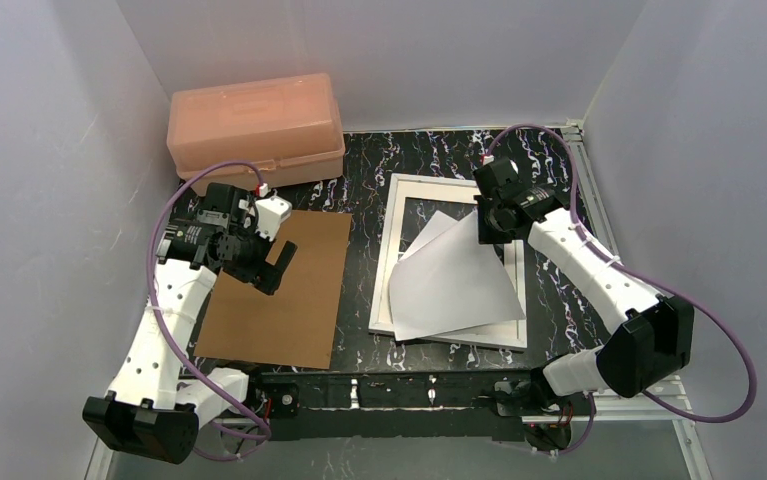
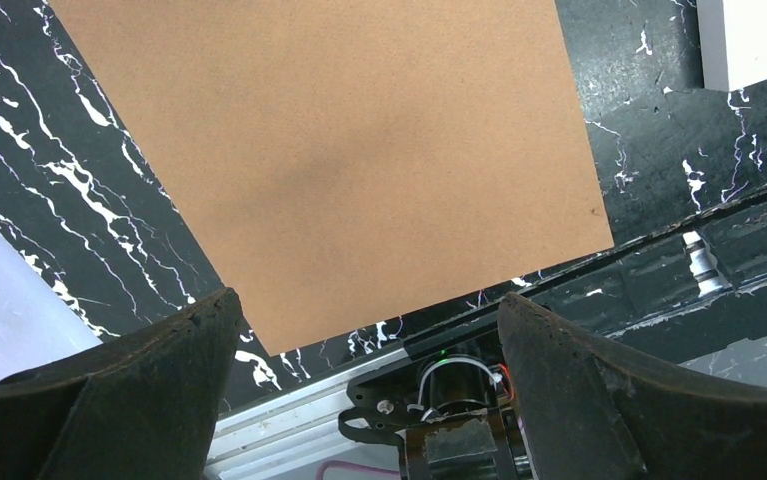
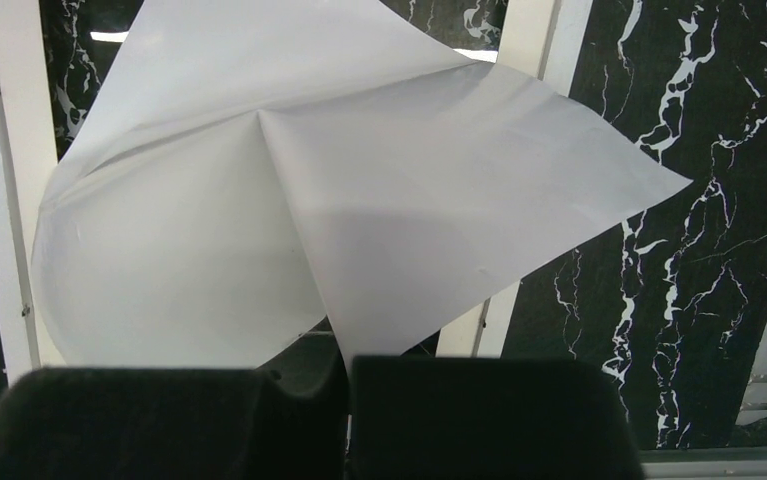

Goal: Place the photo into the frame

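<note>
Photo (image 1: 454,280) lies white back up and buckled across the frame (image 1: 388,260), its low edge spilling over the frame's near rail. You have your right gripper (image 3: 347,368) pinched shut on one corner of it, above the frame's far right part. Your left gripper (image 2: 369,305) hangs wide open over the brown backing board (image 2: 359,150), left of the frame.

The counter (image 1: 364,170) held one photo (image 1: 454,280), one frame (image 1: 385,262), one brown board (image 1: 279,290) and one pink box (image 1: 254,125); two robot arms (image 1: 164,320) flanked them.
</note>
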